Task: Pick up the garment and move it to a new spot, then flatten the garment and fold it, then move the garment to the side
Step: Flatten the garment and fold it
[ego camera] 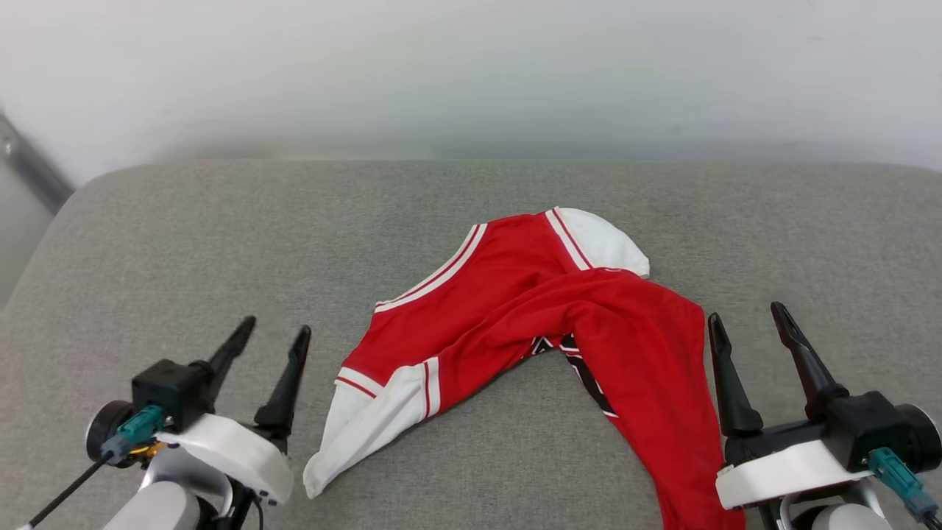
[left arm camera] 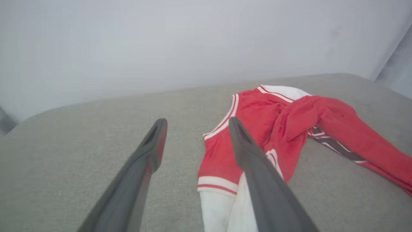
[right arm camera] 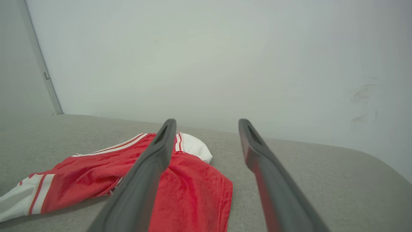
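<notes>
Head view: the garment point(ego camera: 530, 309) lies crumpled on the grey padded surface point(ego camera: 221, 235) between my left hand point(ego camera: 277, 326) and right hand point(ego camera: 746, 312), both open and empty; left wrist view: its near white sleeve point(left arm camera: 219, 209) beside my finger; right wrist view: its far white sleeve point(right arm camera: 194, 147).

Grey fabric cushion point(ego camera: 221, 243), plain white wall point(ego camera: 471, 66) behind, metal strip point(ego camera: 29, 165) at left

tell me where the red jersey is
In the head view the garment lies crumpled on the grey cushion, centre-right, between the open left gripper and right gripper.
</notes>
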